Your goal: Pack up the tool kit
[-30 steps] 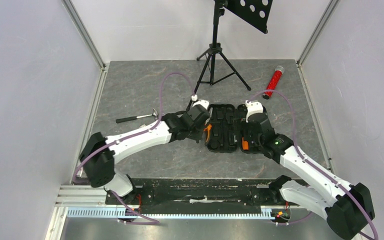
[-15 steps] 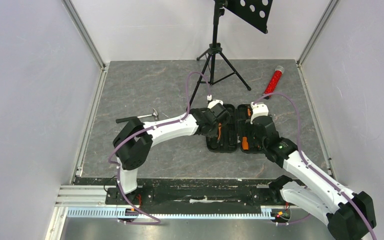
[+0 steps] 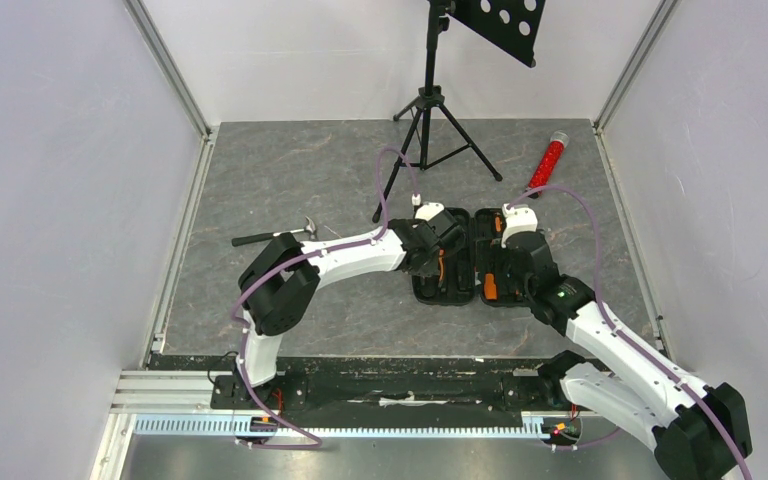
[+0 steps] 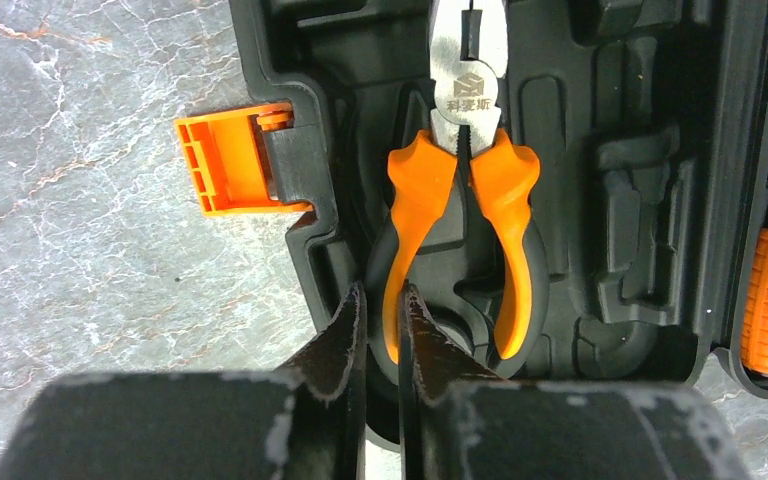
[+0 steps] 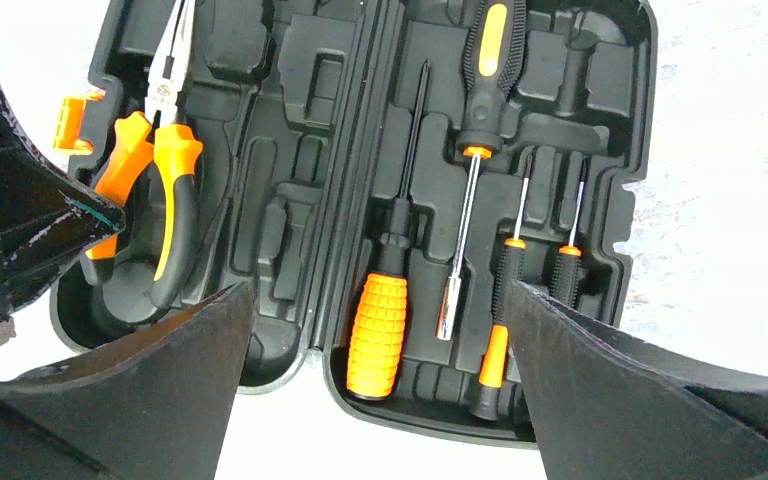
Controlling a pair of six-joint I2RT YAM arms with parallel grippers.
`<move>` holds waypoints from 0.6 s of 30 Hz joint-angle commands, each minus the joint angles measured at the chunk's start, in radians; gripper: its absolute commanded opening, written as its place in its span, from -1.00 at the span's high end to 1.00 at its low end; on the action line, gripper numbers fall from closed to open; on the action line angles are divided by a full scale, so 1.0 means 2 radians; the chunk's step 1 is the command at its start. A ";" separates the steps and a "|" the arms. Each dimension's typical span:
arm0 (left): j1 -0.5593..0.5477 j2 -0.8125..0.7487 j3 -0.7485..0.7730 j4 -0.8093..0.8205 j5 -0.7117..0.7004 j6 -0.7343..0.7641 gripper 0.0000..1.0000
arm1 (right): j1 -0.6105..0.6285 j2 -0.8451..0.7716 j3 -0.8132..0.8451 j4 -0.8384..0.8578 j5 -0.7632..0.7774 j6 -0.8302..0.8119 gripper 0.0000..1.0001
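Note:
The black tool kit case [image 3: 460, 285] lies open and flat at mid-table, its orange latch [image 4: 225, 165] on the left rim. My left gripper [image 4: 381, 310] is shut, empty, beside the left handle of the orange-and-black pliers [image 4: 470, 190], which lie in the moulded slot of the case's left half. My right gripper [image 5: 375, 288] is open wide above the near edge of the case [image 5: 290, 120], holding nothing. The right half holds a fat orange-handled screwdriver [image 5: 378, 335], a longer driver [image 5: 482, 80] and two thin ones [image 5: 505, 300]. A hammer [image 3: 260, 237] lies on the table left of the case.
A black tripod stand [image 3: 430, 110] stands just behind the case, and a red glittery tube [image 3: 547, 163] lies at the back right. Grey walls close in both sides. The left arm's purple cable [image 3: 385, 190] loops above the table.
My left gripper has moved down and rightward from beside the case's left rim to over its left half. The right gripper has barely moved and stays open.

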 commanded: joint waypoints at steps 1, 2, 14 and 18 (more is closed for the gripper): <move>-0.002 0.001 0.016 0.006 -0.033 -0.039 0.68 | -0.003 -0.001 -0.006 0.020 -0.005 0.004 -0.96; -0.002 0.000 0.015 0.006 -0.036 -0.043 0.66 | -0.003 -0.001 -0.006 0.021 -0.006 0.004 -0.96; -0.002 0.001 0.014 0.007 -0.053 -0.068 0.28 | -0.006 -0.001 -0.014 0.032 -0.026 0.012 -0.96; -0.002 -0.014 0.015 0.009 -0.047 -0.071 0.17 | -0.007 0.004 -0.017 0.050 -0.052 0.019 -0.96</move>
